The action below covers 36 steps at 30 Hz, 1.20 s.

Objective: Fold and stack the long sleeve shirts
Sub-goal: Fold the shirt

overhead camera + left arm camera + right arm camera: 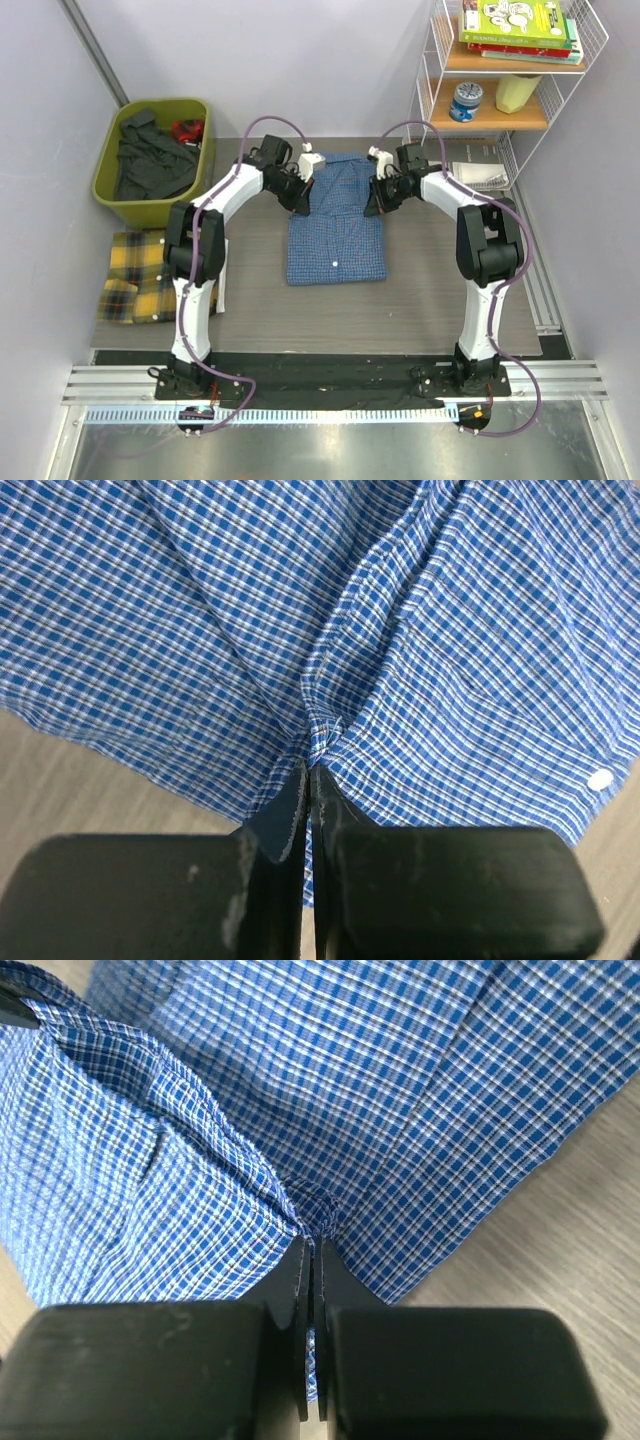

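The grey wood-grain table (pixel 440 300) stands in a corner of pale walls, with the arm bases bolted along its near edge. At the far left a green bin (pixel 130 212) sits on the table's corner, holding dark clothes (pixel 150 165) and something red. Just in front of it the yellow plaid shirt (pixel 130 280) lies folded flat at the table's left edge, beside the left arm's lower link and well apart from the other shirt.

The left gripper (pixel 303 205) reaches in to the left edge of the blue checked shirt (pixel 335 245). In the left wrist view, the left gripper's (pixel 307 770) jaws are pressed together on a bunched pinch of the blue cloth (pixel 200 610), with creases fanning out from it. The shirt lies in the middle of the table as a narrow panel, collar end away from the bases, its near hem straight.

The right gripper (pixel 375 205) meets the opposite edge. Its wrist view shows the right gripper (pixel 308 1245) likewise clamped on a gathered fold of the fabric (pixel 400 1090), with bare table beside it.

Open table lies in front of the shirt between the arms and to its right. A paper booklet (pixel 480 175) sits at the far right corner under a white wire shelf (pixel 590 40).
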Motion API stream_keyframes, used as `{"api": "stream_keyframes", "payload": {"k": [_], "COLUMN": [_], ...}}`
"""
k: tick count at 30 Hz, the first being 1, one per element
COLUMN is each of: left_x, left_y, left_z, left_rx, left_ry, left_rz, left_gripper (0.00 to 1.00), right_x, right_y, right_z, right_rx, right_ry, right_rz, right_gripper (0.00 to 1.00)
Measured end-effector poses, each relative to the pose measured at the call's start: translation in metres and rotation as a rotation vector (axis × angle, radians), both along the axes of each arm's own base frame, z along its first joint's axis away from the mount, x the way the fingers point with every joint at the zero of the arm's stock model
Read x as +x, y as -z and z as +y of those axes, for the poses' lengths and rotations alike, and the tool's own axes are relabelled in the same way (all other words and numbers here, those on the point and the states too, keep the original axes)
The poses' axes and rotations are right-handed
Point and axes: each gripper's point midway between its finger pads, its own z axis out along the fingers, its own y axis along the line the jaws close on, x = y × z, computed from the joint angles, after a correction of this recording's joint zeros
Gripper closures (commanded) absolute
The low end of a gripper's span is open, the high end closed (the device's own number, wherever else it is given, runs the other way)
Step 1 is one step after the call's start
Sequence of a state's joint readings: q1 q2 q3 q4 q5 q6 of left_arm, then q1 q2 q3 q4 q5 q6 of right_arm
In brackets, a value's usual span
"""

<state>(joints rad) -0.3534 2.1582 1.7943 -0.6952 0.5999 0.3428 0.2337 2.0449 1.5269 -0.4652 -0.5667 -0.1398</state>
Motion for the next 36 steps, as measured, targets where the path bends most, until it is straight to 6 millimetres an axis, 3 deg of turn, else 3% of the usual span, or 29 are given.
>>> {"api": "stream_keyframes", "payload": {"k": [2, 4, 6, 7, 8, 10, 11, 13, 14, 16, 19, 22, 24, 26, 29, 31, 36], "left_x": [0.007, 0.013, 0.016, 0.017, 0.017, 0.018, 0.019, 0.025, 0.025, 0.021, 0.003, -0.05, -0.094, -0.131, -0.164, -0.171, -0.167], "left_y": [0.004, 0.012, 0.024, 0.026, 0.031, 0.035, 0.034, 0.025, 0.017, -0.01, -0.065, -0.119, -0.134, -0.128, -0.089, -0.059, -0.02], "left_z": [-0.001, -0.001, 0.001, 0.001, 0.002, 0.005, 0.008, 0.013, 0.02, 0.038, 0.058, 0.042, 0.011, -0.017, -0.04, -0.04, -0.044], "left_rx": [0.007, 0.02, 0.039, 0.043, 0.05, 0.053, 0.047, 0.006, -0.026, -0.093, -0.205, -0.366, -0.469, -0.534, -0.563, -0.56, -0.558], "left_ry": [-0.006, -0.018, -0.039, -0.041, -0.053, -0.082, -0.102, -0.157, -0.198, -0.281, -0.361, -0.35, -0.281, -0.223, -0.224, -0.281, -0.355], "left_rz": [-0.005, -0.001, 0.018, 0.021, 0.033, 0.056, 0.064, 0.068, 0.079, 0.099, 0.072, 0.067, 0.117, 0.221, 0.426, 0.539, 0.66], "left_gripper": [1.0, 0.98, 0.89, 0.81, 0.63, 0.51, 0.29, 0.15, 0.11, 0.0, 0.0, 0.0, 0.0, 0.0, 0.0, 0.0, 0.0], "right_x": [0.003, 0.004, 0.004, 0.004, 0.005, 0.006, 0.007, 0.008, 0.008, 0.006, -0.005, -0.048, -0.088, -0.125, -0.172, -0.185, -0.184], "right_y": [0.006, 0.012, 0.017, 0.019, 0.019, 0.019, 0.017, 0.01, 0.003, -0.026, -0.09, -0.152, -0.167, -0.159, -0.115, -0.082, -0.043], "right_z": [-0.001, -0.001, -0.002, -0.003, -0.003, -0.004, -0.006, -0.009, -0.011, -0.018, -0.021, -0.009, 0.018, 0.047, 0.08, 0.083, 0.084], "right_rx": [-0.006, -0.013, -0.017, -0.022, -0.025, -0.026, -0.024, -0.019, -0.016, 0.01, 0.104, 0.256, 0.366, 0.445, 0.496, 0.495, 0.51], "right_ry": [0.008, 0.015, 0.024, 0.026, 0.031, 0.041, 0.048, 0.069, 0.073, 0.091, 0.11, 0.097, 0.041, -0.023, -0.07, -0.028, 0.024], "right_rz": [0.002, 0.011, 0.021, 0.023, 0.025, 0.025, 0.024, 0.025, 0.016, -0.011, -0.085, -0.132, -0.099, -0.006, 0.227, 0.361, 0.478], "right_gripper": [0.95, 0.84, 0.74, 0.6, 0.53, 0.37, 0.2, 0.06, 0.01, 0.0, 0.0, 0.0, 0.0, 0.0, 0.0, 0.0, 0.0]}}
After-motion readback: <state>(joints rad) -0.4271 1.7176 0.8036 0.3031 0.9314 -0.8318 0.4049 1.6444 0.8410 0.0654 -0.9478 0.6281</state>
